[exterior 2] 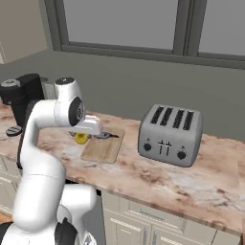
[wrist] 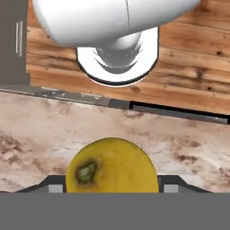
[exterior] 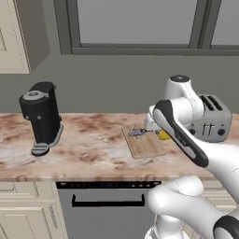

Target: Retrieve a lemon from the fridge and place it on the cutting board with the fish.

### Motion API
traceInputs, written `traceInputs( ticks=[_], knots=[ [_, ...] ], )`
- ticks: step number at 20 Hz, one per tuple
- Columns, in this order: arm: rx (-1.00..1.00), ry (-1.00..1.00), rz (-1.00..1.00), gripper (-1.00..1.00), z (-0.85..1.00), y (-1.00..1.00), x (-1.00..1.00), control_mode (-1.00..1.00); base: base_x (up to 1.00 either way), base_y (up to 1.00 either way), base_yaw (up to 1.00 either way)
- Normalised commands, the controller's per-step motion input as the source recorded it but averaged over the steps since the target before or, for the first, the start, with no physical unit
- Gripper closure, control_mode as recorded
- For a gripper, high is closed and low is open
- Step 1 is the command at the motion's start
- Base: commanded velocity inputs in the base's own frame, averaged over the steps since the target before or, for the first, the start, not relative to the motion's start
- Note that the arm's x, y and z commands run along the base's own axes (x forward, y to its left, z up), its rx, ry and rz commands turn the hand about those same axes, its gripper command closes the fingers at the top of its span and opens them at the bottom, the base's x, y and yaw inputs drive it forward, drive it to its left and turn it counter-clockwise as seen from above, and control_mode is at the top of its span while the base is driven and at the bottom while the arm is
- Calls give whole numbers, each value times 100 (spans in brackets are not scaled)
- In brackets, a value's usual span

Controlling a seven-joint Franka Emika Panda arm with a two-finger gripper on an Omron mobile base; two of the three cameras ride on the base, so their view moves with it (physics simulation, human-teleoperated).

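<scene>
My pincer (wrist: 112, 188) was clamped on the lemon (wrist: 112, 166), held well above the marbled counter (exterior: 88, 149), with the cutting board (exterior: 144, 144) and its fish (exterior: 138, 133) just beside it. I judged the risk was release short of the wood: the round fruit could roll off. Beyond my pincer stood a toaster (exterior 2: 170, 136), a coffee machine (exterior: 41, 116) and a window (exterior: 135, 23).
</scene>
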Motion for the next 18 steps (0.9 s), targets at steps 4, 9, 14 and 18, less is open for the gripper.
traceInputs(
  ticks=[4,9,14,18],
  knots=[
    [0,-3,10,100,-60,6,74,-100,0,0,0],
    [0,-8,6,100,-54,0,77,-100,0,0,0],
    [-2,-6,1,100,-48,0,48,-100,0,0,0],
    [-1,-1,1,100,-49,0,58,-100,0,0,0]
  ],
)
